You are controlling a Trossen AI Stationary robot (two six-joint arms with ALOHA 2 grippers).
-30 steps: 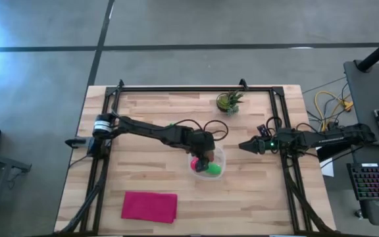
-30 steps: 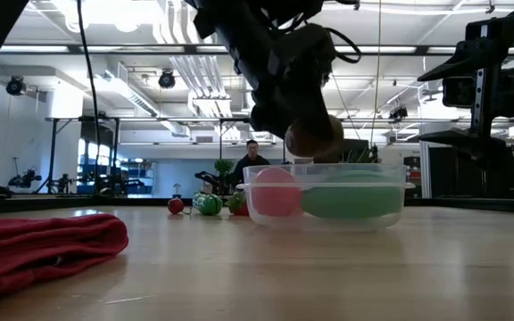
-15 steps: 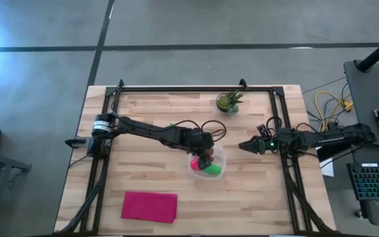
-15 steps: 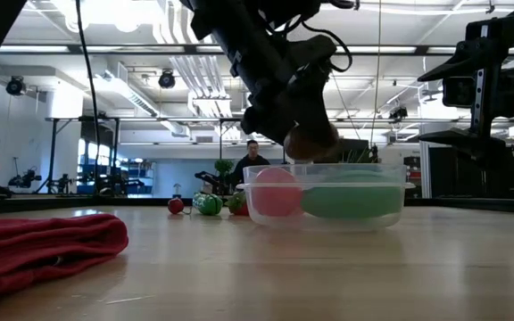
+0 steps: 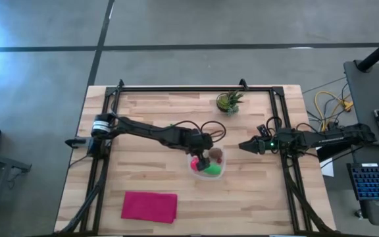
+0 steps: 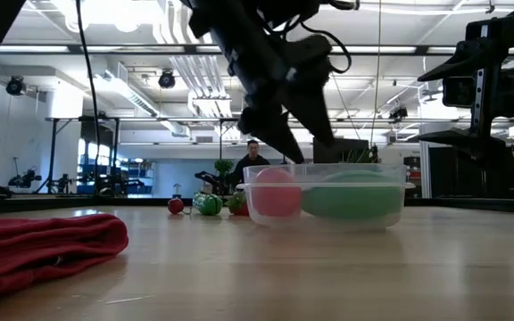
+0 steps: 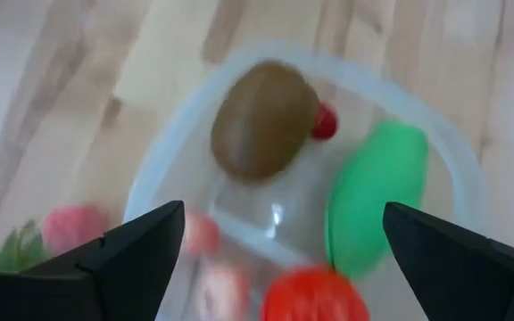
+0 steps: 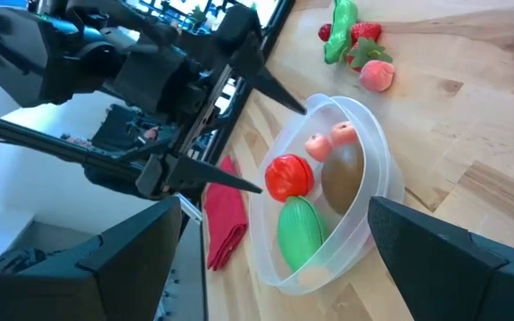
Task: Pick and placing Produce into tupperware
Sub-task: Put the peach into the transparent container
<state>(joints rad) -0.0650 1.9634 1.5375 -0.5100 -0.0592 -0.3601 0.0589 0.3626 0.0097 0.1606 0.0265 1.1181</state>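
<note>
The clear tupperware (image 5: 223, 172) stands mid-table. In it lie a brown round piece (image 7: 261, 120), a green oblong piece (image 7: 373, 196), a red piece (image 7: 315, 299) and small pink ones (image 8: 318, 144). My left gripper (image 7: 284, 209) hangs open just above the tupperware's rim (image 6: 328, 168), slanting down, with nothing between its fingers. More produce lies on the table beyond it: a strawberry (image 8: 364, 36), a green piece (image 8: 342, 20) and a peach-coloured piece (image 8: 377, 76). My right gripper (image 5: 242, 145) waits open at the table's right side, pointing level toward the tupperware.
A magenta cloth (image 5: 149, 205) lies near the front left. A small potted plant (image 5: 229, 102) stands at the far edge, right of centre. Black frame rails (image 5: 104, 131) run along the table's left, right and far sides. A person (image 6: 252, 156) stands far off in the room.
My left gripper has opened and rolled a little above the tupperware. The brown round piece it held has fallen from its fingers into the tupperware, where it now lies beside the green piece.
</note>
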